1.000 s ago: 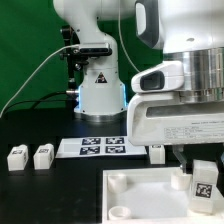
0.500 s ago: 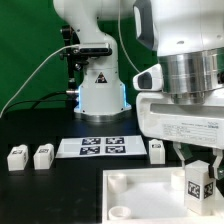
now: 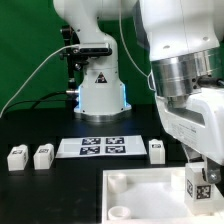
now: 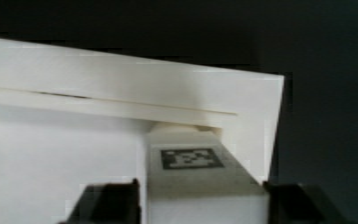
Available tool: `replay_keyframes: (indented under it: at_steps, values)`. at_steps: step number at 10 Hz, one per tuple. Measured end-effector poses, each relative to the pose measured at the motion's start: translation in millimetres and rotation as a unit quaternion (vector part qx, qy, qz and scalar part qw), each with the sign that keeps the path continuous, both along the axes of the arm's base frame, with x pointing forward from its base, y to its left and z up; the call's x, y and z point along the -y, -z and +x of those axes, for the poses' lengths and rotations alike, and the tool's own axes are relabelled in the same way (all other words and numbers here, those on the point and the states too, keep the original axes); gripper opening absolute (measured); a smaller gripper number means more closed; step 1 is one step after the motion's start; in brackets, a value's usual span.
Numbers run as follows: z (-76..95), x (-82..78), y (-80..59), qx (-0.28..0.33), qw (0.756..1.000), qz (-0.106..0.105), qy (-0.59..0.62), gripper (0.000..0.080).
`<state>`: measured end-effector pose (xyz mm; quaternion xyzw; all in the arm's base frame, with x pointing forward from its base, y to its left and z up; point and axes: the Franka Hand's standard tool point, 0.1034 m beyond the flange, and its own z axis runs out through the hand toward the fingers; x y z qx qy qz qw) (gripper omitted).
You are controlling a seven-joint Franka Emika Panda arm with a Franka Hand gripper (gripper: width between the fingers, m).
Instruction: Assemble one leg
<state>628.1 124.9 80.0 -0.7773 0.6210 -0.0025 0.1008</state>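
My gripper (image 3: 199,172) is opening around a leg (image 3: 198,184), a small white block with a square marker tag, which stands upright at the far right part of the large white tray-like piece (image 3: 140,196). In the wrist view the leg (image 4: 197,165) fills the space between my two dark fingers (image 4: 108,203), with the white piece (image 4: 105,95) beyond it. Two more legs (image 3: 17,157) (image 3: 42,156) lie at the exterior view's left. A third leg (image 3: 156,150) stands by the marker board's right end.
The marker board (image 3: 104,147) lies flat in the middle of the black table. The robot's white base (image 3: 98,95) stands behind it, with cables at the back left. My arm's large wrist body (image 3: 185,70) fills the upper right of the exterior view.
My wrist has turned and the gripper with the leg has shifted slightly over the right part of the white piece. The other legs have not moved.
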Motion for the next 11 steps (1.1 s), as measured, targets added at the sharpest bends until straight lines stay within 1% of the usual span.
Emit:
replay_keyframes:
  at_steps: [1, 2, 3, 4, 5, 6, 8, 9, 10, 11]
  values:
    - [-2.2, -0.4, 0.6, 0.011, 0.996, -0.012, -0.082, 0.0517]
    - [-1.7, 4.3, 1.3, 0.027, 0.982, -0.027, -0.187, 0.0517]
    - [-2.7, 7.5, 2.5, 0.033, 0.959, -0.043, -0.278, 0.0624]
    - [-3.9, 2.6, 2.5, 0.028, 0.928, -0.062, -0.366, 0.0643]
    - [-6.8, -8.9, 4.7, 0.013, 0.893, -0.077, -0.442, 0.0648]
    - [-6.3, -9.7, 4.7, 0.021, 0.863, -0.082, -0.498, 0.0648]
    - [-6.1, -6.5, 5.3, 0.031, 0.809, -0.087, -0.58, 0.0649]
    - [-4.8, -4.8, 4.4, 0.033, 0.74, -0.097, -0.664, 0.0649]
    - [-2.9, -3.8, 3.4, 0.036, 0.722, -0.1, -0.684, 0.0649]
    - [-3.5, -3.8, 4.0, 0.034, 0.729, -0.1, -0.676, 0.064]
